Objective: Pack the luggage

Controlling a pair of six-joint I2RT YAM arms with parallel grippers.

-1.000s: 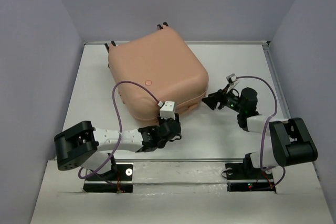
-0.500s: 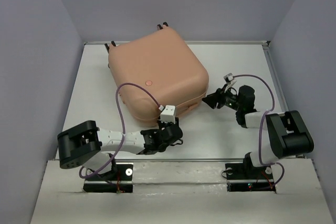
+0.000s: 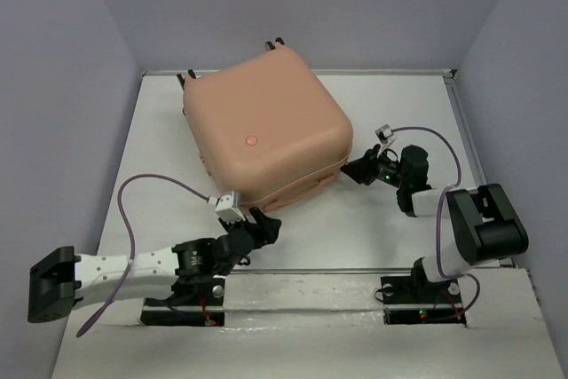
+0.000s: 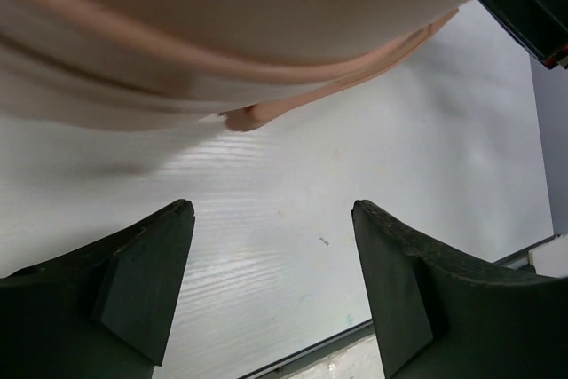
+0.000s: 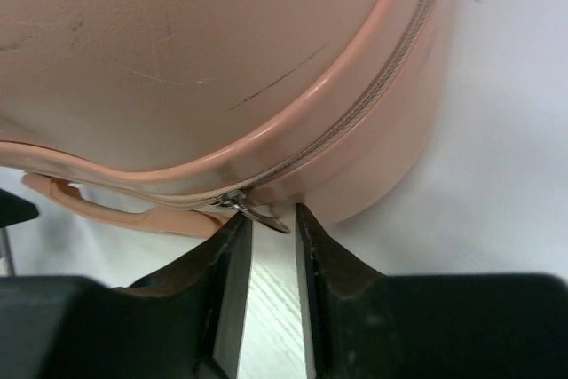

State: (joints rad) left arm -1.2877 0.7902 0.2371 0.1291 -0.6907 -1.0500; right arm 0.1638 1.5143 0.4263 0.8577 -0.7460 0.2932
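Left arm has swung back and out toward the near-left corner. Left tool has come off the near edge of the luggage and gone from half-shut to wide open. In its wrist view nothing sits between the fingers, just bare table, with a pink handle tab on the shell hanging ahead of them. So the left side has let go and is out of the job for now. The luggage hasn't shifted: lid down on the table, centre-left toward the back wall, wheels at the far edge, shell halves together. Right tool has crept in against the near-right corner of the case and its jaws have narrowed to a thin slit. In the right wrist view the zipper pull sits right at the mouth of that slit, at the end of the zipper track that runs round the corner. Can't tell if the pull is pinched yet or just lined up, as the gap isn't fully gone. My read: lid-holding is done and the work has passed to the right arm for zipping. The next move needs a firm pinch on that small tab before dragging along the seam. Slip risk looks high, and with nothing bracing the case it may slide.
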